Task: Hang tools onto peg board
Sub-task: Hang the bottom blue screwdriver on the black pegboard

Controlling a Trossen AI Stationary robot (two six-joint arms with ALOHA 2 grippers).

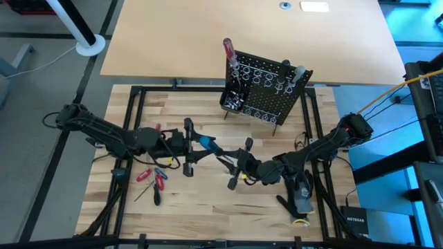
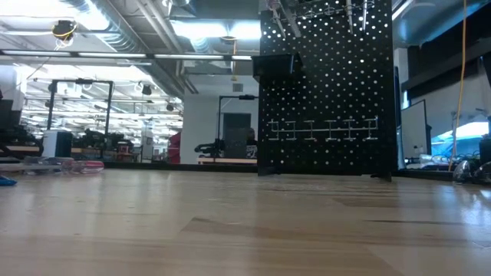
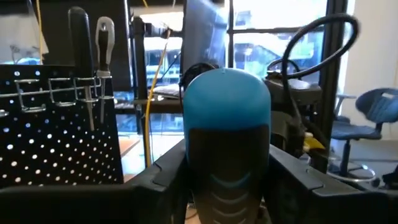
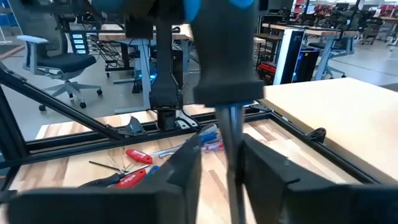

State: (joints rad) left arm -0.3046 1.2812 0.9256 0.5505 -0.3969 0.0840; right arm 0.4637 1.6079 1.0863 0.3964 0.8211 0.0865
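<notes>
While the left gripper (image 3: pixel 227 186) clamps the blue driver's handle (image 1: pixel 206 143) in mid-air and the right gripper (image 4: pixel 221 168) straddles its shaft loosely, misaligned release risks dropping it short of the board (image 1: pixel 266 88).

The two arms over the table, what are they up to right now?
They are passing a blue screwdriver between them above the table. The left gripper has its fingers around the handle, and the right gripper sits around the shaft. The peg board behind already carries a red tool and two more at its other end. Several loose tools lie on the table by the left arm.
</notes>
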